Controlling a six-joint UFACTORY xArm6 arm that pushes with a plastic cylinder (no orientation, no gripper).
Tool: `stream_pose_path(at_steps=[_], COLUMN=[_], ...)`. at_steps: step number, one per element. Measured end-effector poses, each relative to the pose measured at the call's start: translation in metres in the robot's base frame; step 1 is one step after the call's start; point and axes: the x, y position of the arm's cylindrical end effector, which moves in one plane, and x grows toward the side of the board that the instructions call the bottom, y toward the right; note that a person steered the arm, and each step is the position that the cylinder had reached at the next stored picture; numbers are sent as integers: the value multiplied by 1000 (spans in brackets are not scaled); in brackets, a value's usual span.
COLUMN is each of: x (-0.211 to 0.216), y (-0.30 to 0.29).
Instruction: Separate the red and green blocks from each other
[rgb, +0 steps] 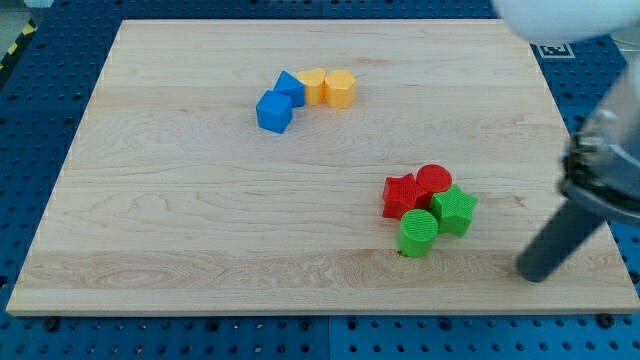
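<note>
A red star block (402, 195) and a red cylinder (434, 181) sit touching at the board's lower right. A green star block (454, 209) lies against the red cylinder's lower right side. A green cylinder (418, 232) sits just below the red star, touching the green star. The four form one tight cluster. My tip (533, 270) is on the board to the right of and slightly below the cluster, apart from it by about a block's width or more. The dark rod slants up to the right.
Two blue blocks (274, 111) (290, 87) and two yellow blocks (313, 86) (340, 89) form a group at the upper middle of the wooden board (200, 220). The board's right edge is close to my tip. Blue perforated table surrounds the board.
</note>
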Motion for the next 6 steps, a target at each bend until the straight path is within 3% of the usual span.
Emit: stream_pose_path(at_steps=[2,4,6], x=[-55,-117,-76], y=[-114,-173,-147])
